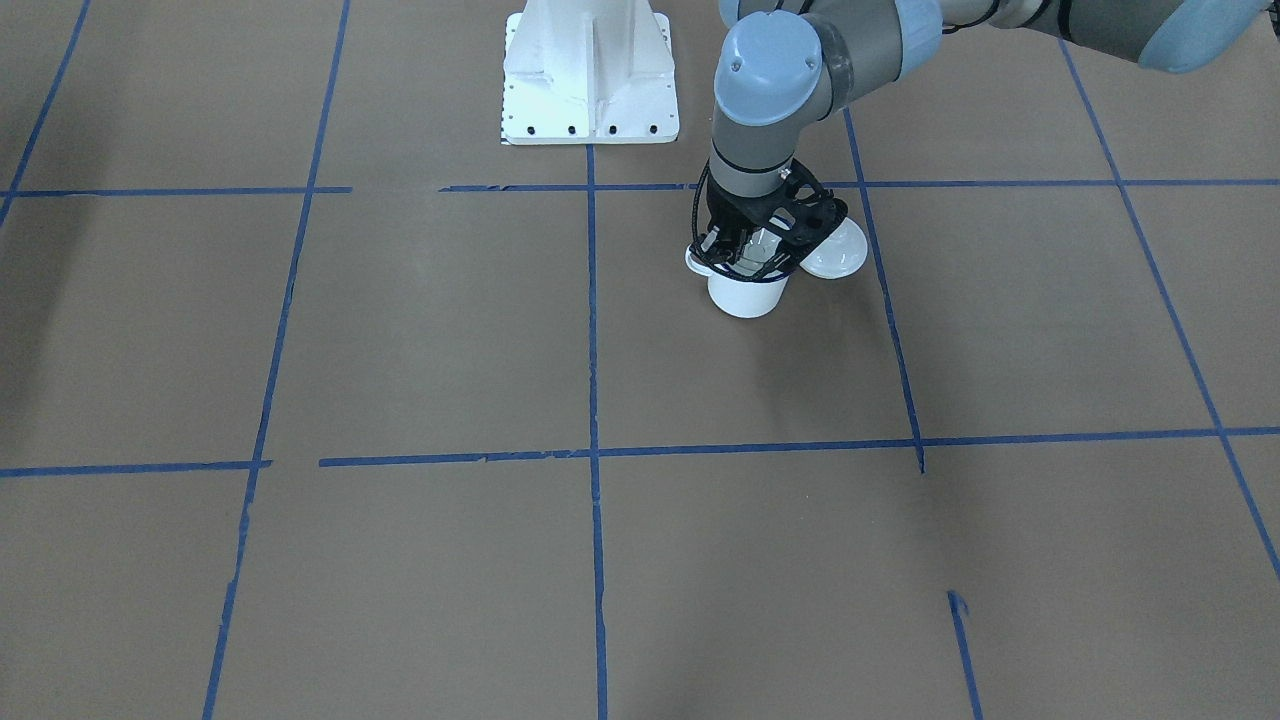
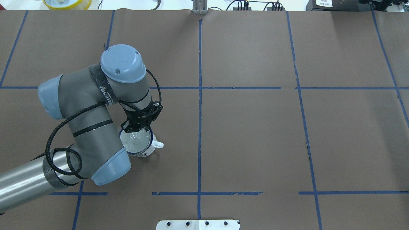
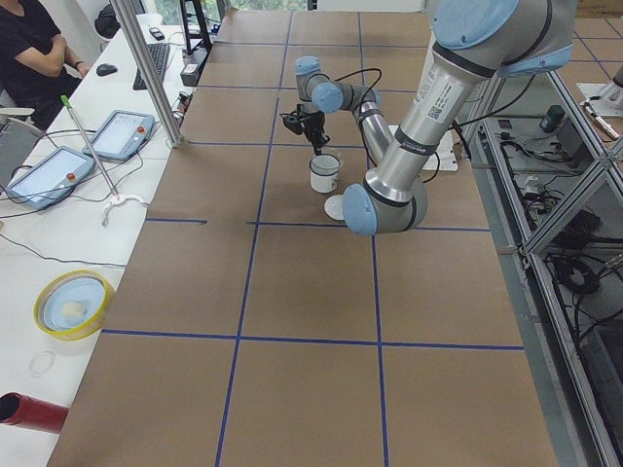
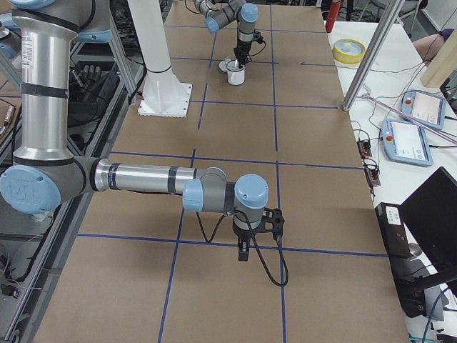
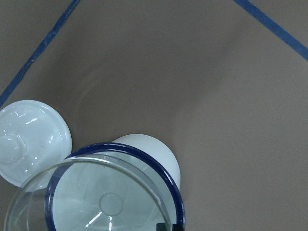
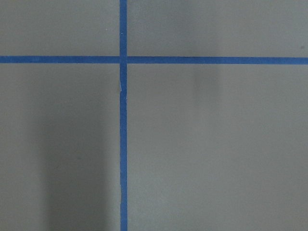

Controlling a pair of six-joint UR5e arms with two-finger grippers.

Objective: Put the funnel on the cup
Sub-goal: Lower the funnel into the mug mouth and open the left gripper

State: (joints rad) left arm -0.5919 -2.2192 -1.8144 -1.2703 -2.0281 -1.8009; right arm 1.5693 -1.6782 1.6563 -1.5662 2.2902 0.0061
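- Jaws of the left gripper [image 2: 139, 127] are closing narrowly on the rim of the funnel [image 2: 135, 140], pinching its clear wall on the edge farthest from the robot's base.
- The gripper is pointing straight down, right above the cup [image 1: 746, 297].
- The funnel is hanging wide end up over the cup's mouth, its spout pointing down into the white interior.
- In the left wrist view its clear rim is showing a little off-centre from the cup's dark blue rim; whether the two rims are touching cannot be told.
- The cup is standing upright on the brown table [image 2: 255, 127], with its loop handle [image 2: 158, 145] pointing toward the table's middle.
- A white domed lid [image 5: 29, 139] is lying just beside the cup, on the side opposite the handle.
- The right gripper [image 4: 243, 251] is hanging well apart from the cup, low over the table and pointing down.
- It is showing only in the side view, and its jaws are standing open.
- Its wrist camera is looking down on bare table and a crossing of blue tape [image 6: 123, 144].
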